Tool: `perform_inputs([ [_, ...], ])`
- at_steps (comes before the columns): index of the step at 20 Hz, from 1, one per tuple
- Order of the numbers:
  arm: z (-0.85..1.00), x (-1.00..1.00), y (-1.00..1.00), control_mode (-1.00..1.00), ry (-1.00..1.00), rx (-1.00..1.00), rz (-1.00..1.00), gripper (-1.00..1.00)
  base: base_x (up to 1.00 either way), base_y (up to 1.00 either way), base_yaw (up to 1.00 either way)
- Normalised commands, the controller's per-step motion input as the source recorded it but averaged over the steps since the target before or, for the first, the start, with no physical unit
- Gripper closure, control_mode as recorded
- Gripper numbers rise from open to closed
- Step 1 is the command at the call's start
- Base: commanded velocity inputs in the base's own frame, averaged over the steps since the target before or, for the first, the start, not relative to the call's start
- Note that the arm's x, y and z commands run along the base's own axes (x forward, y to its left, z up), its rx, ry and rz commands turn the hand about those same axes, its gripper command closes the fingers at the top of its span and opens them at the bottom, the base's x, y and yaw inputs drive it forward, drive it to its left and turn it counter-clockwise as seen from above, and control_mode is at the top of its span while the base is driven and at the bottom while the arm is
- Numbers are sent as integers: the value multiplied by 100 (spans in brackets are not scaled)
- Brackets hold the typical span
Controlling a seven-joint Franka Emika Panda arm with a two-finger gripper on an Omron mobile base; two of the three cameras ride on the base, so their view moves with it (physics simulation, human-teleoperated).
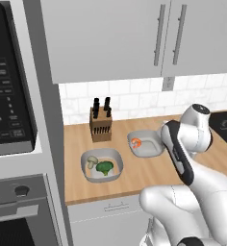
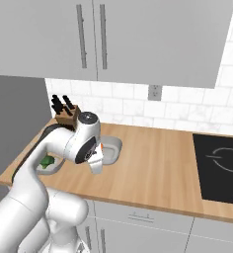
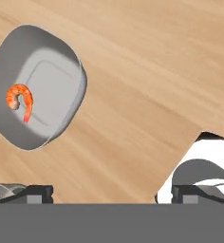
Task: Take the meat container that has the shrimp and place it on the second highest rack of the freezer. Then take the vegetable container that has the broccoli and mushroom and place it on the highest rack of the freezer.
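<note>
The meat container [image 1: 151, 145], a grey rounded bowl, sits on the wooden counter [image 1: 139, 180] with the small orange-red shrimp [image 1: 136, 142] inside. Left and nearer lies the vegetable container [image 1: 116, 163], holding the broccoli [image 1: 104, 167] and the mushroom [image 1: 92, 162]. My gripper [image 3: 111, 194] hangs above the counter just beside the meat container [image 3: 78, 88]. It is open, with its fingertips [image 3: 35, 193] far apart and nothing between them. In the hand view the shrimp [image 3: 19, 99] lies at the upper left. The freezer and its racks are out of view.
A knife block [image 1: 100, 122] stands at the back by the tiled wall. A microwave [image 1: 7, 86] and an oven [image 1: 19, 211] fill the left. A black cooktop [image 2: 222, 168] lies to the right. Upper cabinets [image 1: 134, 33] hang overhead.
</note>
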Motion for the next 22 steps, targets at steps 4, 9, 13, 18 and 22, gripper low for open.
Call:
perform_inputs([
  [4,-9,35,-23,-100,4,11,0,-100,0,0,0],
  [9,-22,54,-9,-100,11,9,0,-100,0,0,0],
  [13,-21,52,0,-100,10,0,0,-100,0,0,0],
  [18,-20,38,0,-100,6,0,0,-100,0,0,0],
  [22,-27,7,0,-100,0,0,0,-100,0,0,0],
])
